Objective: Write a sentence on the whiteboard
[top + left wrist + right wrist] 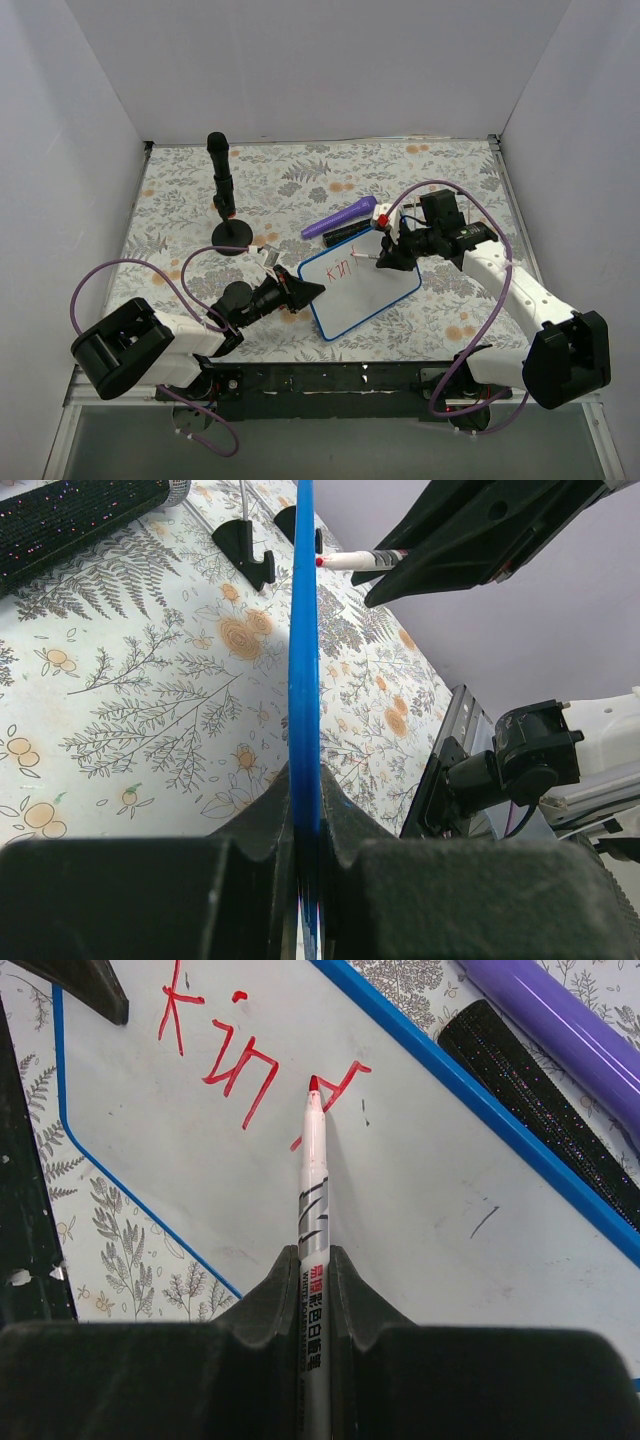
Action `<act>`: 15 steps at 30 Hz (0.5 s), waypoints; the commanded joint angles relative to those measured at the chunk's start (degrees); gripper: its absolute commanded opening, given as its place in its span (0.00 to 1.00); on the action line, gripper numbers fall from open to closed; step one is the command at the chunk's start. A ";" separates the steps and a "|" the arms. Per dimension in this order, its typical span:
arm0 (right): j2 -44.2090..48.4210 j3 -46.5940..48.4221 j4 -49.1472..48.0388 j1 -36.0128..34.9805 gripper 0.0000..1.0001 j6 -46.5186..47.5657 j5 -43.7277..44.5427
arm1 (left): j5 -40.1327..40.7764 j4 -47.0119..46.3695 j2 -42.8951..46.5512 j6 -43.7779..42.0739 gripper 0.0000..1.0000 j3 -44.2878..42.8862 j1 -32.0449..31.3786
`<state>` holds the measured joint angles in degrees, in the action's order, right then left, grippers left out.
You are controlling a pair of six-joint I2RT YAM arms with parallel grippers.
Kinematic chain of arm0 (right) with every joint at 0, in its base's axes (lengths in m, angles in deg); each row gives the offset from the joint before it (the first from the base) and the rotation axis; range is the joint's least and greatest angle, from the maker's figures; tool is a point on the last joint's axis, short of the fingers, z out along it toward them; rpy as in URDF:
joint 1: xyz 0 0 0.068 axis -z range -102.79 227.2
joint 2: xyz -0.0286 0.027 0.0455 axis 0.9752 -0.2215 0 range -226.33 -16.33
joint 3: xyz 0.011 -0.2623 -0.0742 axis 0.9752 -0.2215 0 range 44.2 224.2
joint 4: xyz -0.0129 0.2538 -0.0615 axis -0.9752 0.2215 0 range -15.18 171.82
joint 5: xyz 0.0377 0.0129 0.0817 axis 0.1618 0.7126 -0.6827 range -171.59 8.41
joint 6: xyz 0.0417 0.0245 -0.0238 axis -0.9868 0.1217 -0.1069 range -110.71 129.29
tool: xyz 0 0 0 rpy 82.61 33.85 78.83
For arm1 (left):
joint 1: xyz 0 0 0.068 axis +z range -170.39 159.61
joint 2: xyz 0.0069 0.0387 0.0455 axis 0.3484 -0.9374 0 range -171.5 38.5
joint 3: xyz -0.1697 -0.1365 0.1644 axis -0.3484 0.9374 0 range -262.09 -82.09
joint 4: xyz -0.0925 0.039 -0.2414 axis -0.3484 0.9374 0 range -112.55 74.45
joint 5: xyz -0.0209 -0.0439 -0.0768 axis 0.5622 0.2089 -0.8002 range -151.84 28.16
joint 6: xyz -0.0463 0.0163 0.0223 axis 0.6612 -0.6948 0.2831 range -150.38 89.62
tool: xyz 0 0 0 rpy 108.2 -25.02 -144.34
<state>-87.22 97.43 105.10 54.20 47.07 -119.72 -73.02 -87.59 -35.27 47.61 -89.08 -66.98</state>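
whiteboard [362, 296] on the floral mat [170, 205], turned askew, blue frame all round. clamped on its left-hand corner: the left tool [306, 291], closed tight on the thin frame. from the left wrist, that frame edge-on, pinched between the two black fingers [250, 825]. held corner lifted or resting on the mat: cannot tell.

on the board's upper left part, the sentence [225, 1055], so far only red "kin" plus a started stroke just right of the "n". right tool [315, 1265] over the whiteboard's far right edge, closed around a red marker [314, 1175] with a white barrel and black print. red tip down, touching the white surface right at that started stroke. a few faint dark smudges on the board to the right of the tip.

just beyond the whiteboard's far edge, a purple marker [340, 217] lying on the mat. between it and the board, a black glittery tube [346, 233], roughly parallel to the frame, close beside it but apart. well beyond the whiteboard's left corner, a black stand [222, 190] with a round base, upright, topped by a black microphone-like handle.
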 commanded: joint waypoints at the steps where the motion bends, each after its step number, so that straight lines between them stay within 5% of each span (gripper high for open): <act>1: 0.67 -0.58 1.27 -0.55 0.01 1.68 -0.98 | -1.21 -3.43 0.56 -1.18 0.00 -0.49 -0.17; 15: 2.78 -3.93 2.33 -0.55 0.01 3.53 1.92 | -0.86 -3.08 0.92 -1.27 0.00 -0.31 -0.17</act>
<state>-86.35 93.41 108.34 53.83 50.22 -119.26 -72.99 -87.59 -35.27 47.57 -89.08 -66.98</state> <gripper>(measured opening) 0.164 0.042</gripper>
